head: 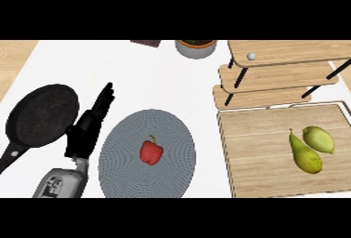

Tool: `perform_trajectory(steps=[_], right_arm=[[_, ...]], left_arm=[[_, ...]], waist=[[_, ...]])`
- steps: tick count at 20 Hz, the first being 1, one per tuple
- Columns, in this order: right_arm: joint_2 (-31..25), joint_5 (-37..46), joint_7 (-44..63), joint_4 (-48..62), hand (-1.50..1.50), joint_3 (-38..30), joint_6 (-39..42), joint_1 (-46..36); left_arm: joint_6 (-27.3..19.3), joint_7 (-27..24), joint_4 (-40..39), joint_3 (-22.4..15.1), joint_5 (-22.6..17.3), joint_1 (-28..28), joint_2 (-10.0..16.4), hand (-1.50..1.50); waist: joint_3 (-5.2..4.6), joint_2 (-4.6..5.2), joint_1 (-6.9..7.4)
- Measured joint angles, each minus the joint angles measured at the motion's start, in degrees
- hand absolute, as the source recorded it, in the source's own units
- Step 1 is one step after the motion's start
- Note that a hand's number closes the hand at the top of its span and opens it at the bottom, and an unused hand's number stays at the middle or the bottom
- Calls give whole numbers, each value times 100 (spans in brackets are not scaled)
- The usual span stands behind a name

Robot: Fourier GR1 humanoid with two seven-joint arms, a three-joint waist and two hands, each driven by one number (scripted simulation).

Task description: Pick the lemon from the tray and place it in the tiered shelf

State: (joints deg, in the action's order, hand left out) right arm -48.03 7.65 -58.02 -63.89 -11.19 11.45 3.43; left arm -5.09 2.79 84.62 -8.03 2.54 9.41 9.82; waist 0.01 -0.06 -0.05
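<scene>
A yellow-green lemon (pixel 319 139) lies on the wooden tray (pixel 260 153) at the right, touching a green pear (pixel 305 155) that lies just left of it. The wooden tiered shelf (pixel 281 74) stands behind the tray at the upper right, with a small grey ball (pixel 251 56) on its top level. My left hand (pixel 89 125) rests at the lower left, fingers straight and pointing up, far from the tray. The right hand does not show.
A grey round plate (pixel 123 162) holds a red bell pepper (pixel 151 152) in the middle. A black frying pan (pixel 41 116) lies at the left beside my left hand. A grey pot with a plant (pixel 196 48) stands at the back.
</scene>
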Motion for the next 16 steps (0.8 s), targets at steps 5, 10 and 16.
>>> perform_trajectory(steps=[5, 10, 16], right_arm=[[53, 37, 52, -126, -150, -19, -4, 52], [146, 184, 79, -17, -150, 4, -28, -14], [420, 536, 90, 17, -150, 67, -147, -65]], left_arm=[[30, -175, -228, 71, 82, 47, -88, 0], [108, -150, -197, 136, 107, 55, -130, 0], [192, -51, -162, 231, 157, 100, -189, 0]], waist=[[-1, 4, -11], [-1, 4, -2], [-1, 4, -2]])
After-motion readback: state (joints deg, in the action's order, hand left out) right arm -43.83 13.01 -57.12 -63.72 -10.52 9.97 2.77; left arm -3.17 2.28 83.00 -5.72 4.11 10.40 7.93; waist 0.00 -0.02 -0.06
